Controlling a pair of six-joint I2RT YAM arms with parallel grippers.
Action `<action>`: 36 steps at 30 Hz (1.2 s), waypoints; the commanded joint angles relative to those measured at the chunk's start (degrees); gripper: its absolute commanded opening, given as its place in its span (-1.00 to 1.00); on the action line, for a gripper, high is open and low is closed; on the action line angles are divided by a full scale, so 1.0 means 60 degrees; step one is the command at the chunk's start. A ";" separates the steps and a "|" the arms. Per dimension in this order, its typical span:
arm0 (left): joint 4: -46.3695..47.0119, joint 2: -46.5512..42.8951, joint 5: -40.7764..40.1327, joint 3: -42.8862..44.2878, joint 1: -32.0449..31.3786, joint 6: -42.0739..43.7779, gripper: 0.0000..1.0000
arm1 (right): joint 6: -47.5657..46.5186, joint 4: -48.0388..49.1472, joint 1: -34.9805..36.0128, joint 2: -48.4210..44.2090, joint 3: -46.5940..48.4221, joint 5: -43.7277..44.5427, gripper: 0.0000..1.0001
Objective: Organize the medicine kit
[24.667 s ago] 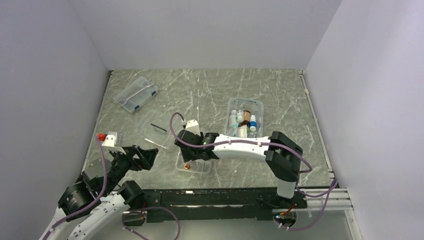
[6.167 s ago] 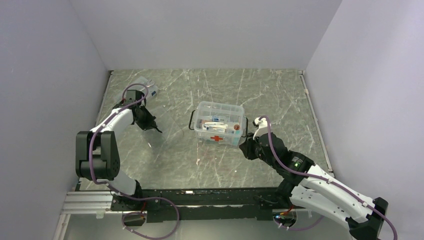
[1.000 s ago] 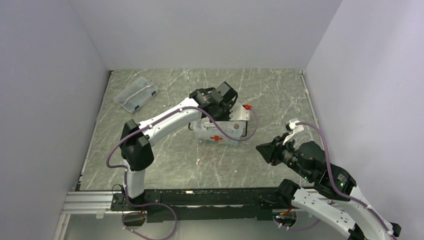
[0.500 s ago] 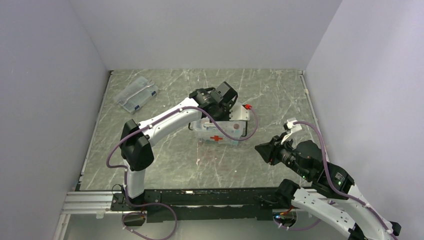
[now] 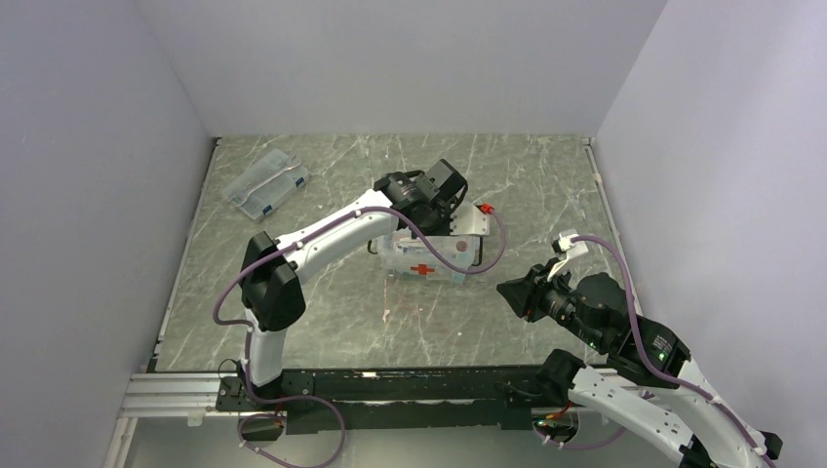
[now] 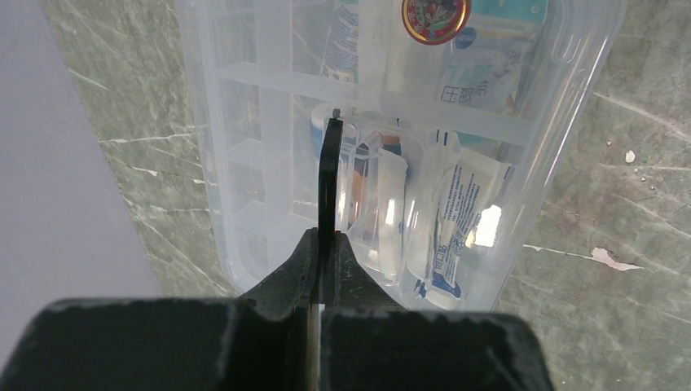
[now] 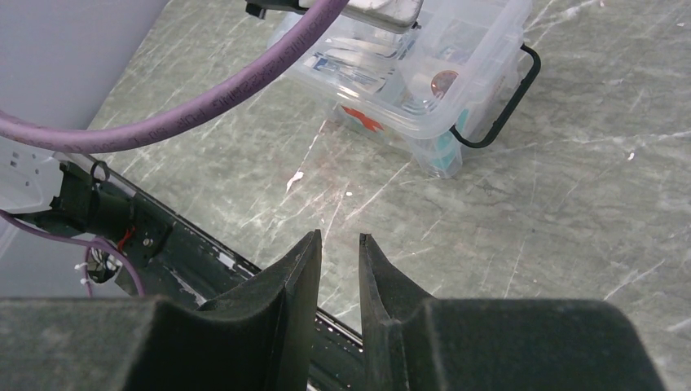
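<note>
Left fingers (image 6: 320, 244) are closed on a thin black tool (image 6: 331, 163) above the medicine kit (image 5: 427, 265).
The tool's tip hangs over the kit's clear lid; whether it touches cannot be told. From above, the left wrist hides the kit's far half. The right fingers (image 5: 503, 290), slightly parted and empty, hover to the kit's right, apart from it. A flat clear case (image 5: 265, 185) lies at the far left of the green marbled counter (image 5: 322, 322), with pale walls around and the kit mid-counter. Seconds earlier the left arm reached beside that case.

Clear medicine kit (image 7: 432, 90); red cross (image 7: 364, 119)
</note>
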 commanded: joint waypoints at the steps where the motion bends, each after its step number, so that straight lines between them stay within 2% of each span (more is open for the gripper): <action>1: 0.0072 0.0075 -0.0096 0.0545 -0.0037 -0.0030 -1.00 | 0.0066 0.0486 0.0023 -0.0008 -0.0046 -0.0074 -0.48; 12: 0.0249 0.0249 0.0164 -0.0060 -0.0087 -0.0391 -1.00 | 0.0238 0.0384 0.0022 -0.0003 -0.0143 0.0120 -0.41; 18: 0.0554 0.0035 0.0032 -0.0378 -0.0041 -0.0665 -0.72 | 0.0290 0.0412 0.0030 0.0039 -0.0121 0.0142 -0.33; 36: 0.1643 -0.1160 -0.0373 -0.0820 -0.0023 -0.0685 -0.14 | 0.0322 0.0434 0.0023 0.0147 -0.0044 0.0228 -0.13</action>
